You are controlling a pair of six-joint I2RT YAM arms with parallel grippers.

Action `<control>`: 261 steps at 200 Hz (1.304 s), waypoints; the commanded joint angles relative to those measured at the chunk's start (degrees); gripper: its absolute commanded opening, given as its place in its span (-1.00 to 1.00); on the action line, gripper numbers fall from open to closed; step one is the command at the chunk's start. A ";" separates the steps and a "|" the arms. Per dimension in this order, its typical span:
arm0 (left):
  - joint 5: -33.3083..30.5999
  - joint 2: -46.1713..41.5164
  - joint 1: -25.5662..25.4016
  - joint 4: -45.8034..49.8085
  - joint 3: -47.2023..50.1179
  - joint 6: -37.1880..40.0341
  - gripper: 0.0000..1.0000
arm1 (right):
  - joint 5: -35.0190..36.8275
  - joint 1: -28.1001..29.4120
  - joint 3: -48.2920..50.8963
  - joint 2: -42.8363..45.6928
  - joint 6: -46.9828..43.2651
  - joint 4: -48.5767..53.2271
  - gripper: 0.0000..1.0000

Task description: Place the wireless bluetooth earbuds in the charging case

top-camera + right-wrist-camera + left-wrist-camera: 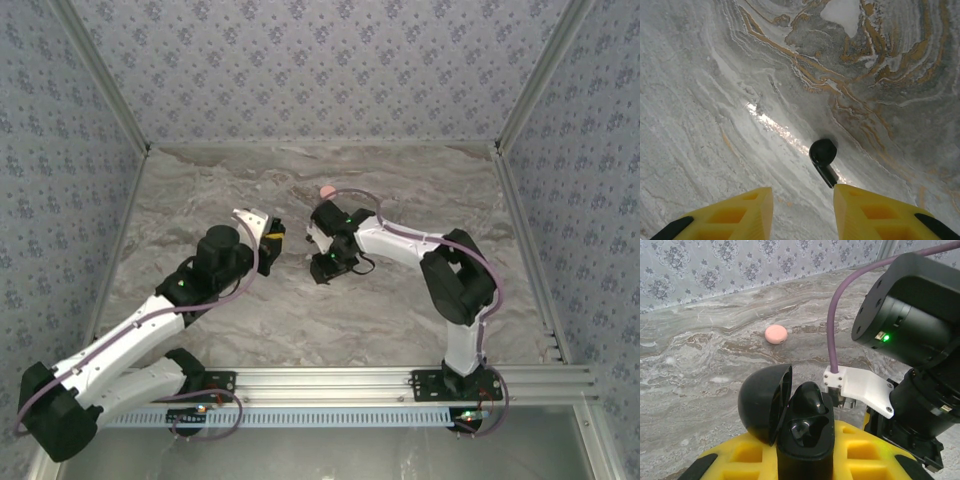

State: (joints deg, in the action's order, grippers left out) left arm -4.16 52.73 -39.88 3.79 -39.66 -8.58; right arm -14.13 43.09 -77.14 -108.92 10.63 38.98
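Observation:
My left gripper [805, 456] is shut on the black charging case [805, 442], held upright between its yellow fingers with the round lid [762, 402] swung open to the left. One black earbud [808, 396] sits in the far pocket; the near pocket is hollow. In the top view the left gripper [270, 238] faces the right gripper [325, 268] near the table's middle. The right gripper [803, 197] hangs open over the marble table. A second earbud [822, 152] lies on the table just beyond the tip of its right finger [865, 212], the stem pointing at it. Nothing is between these fingers.
A small pink disc [326, 190] lies on the table behind both grippers, also seen as the pink disc [775, 334] in the left wrist view. The right arm's wrist [910, 335] and purple cable loom close to the case. Patterned walls enclose the marble table [400, 310].

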 commanded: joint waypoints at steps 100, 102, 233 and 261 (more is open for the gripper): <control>-0.97 -1.40 0.29 1.04 -0.60 -0.22 -0.72 | 3.86 1.47 -5.79 -6.79 -0.70 4.26 -0.22; -1.05 -1.40 0.27 1.04 -0.60 -0.21 -0.72 | 3.81 1.47 -5.86 -6.89 -0.70 4.30 -0.22; -0.85 -1.36 0.25 0.08 0.42 -0.93 -0.71 | 10.45 0.88 -6.31 -10.08 4.57 4.87 -0.48; -0.79 -1.05 0.32 -0.16 0.46 -0.92 -0.71 | 12.23 -0.63 -5.42 -9.11 7.08 4.99 -0.51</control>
State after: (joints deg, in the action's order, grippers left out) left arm -4.36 52.49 -39.86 4.93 -39.59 -9.04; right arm -7.16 44.29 -82.81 -116.86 14.35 42.30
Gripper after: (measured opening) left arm 0.199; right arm 0.248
